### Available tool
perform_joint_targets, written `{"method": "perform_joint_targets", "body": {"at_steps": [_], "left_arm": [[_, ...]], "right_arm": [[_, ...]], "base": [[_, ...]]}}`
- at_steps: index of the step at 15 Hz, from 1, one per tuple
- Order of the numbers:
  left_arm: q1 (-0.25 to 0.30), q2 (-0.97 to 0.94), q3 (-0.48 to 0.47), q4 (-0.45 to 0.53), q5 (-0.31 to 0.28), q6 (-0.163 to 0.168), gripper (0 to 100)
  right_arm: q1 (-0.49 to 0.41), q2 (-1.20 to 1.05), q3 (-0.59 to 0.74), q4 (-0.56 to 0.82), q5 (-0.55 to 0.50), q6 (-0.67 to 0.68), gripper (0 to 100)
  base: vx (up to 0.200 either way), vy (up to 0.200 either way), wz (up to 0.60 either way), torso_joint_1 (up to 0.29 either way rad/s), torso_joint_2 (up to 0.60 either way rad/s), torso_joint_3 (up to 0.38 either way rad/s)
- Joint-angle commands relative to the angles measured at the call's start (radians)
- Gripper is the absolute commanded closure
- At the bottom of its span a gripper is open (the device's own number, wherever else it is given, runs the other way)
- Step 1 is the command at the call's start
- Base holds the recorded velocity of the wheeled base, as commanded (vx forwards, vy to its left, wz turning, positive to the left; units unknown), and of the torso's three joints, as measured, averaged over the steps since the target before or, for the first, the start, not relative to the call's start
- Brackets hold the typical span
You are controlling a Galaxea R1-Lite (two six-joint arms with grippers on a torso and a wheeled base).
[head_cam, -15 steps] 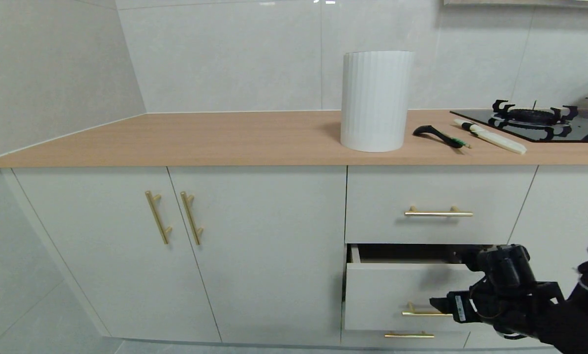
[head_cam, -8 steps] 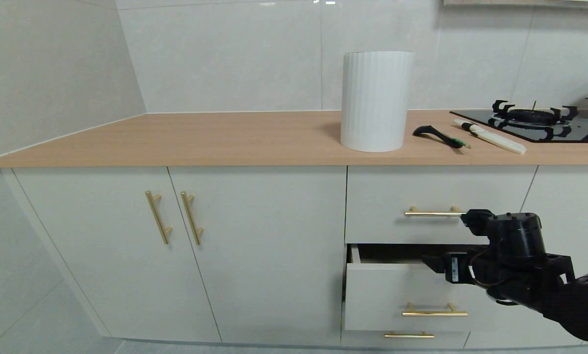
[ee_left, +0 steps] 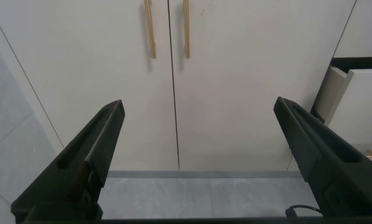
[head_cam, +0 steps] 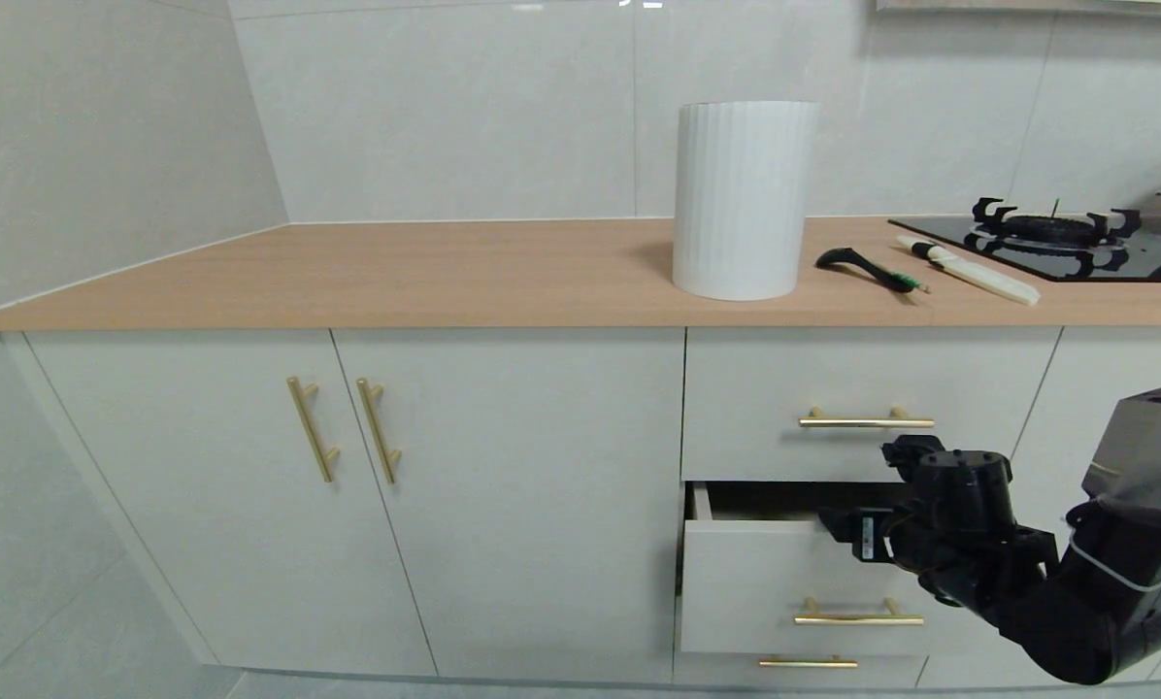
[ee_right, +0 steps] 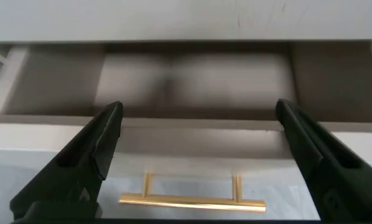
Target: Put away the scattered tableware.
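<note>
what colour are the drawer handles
Gold. The drawer handles show best in the head view.

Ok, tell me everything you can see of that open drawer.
The drawer is the middle one of three under the counter, right of two cupboard doors. Its flat front looks pale white, with a gold bar handle on two posts. It is pulled out partway. The inside is shadowed, with pale walls; nothing shows in the visible part. The right gripper hangs open before its top edge; contact cannot be told.
</note>
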Motion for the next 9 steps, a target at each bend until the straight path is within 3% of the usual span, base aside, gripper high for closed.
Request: {"method": "perform_joint_targets", "body": {"at_steps": [1,9], "left_arm": [[0.000,0.000,0.000,0.000,0.000,0.000,0],[0.000,0.000,0.000,0.000,0.000,0.000,0]], "right_arm": [[0.000,0.025,0.001,0.006,0.001,0.001,0],[-0.002,0.011,0.013,0.012,0.001,-0.002,0]], "base": [[0.000,0.000,0.00,0.000,0.00,0.000],[0.000,0.000,0.00,0.000,0.00,0.000]]}}
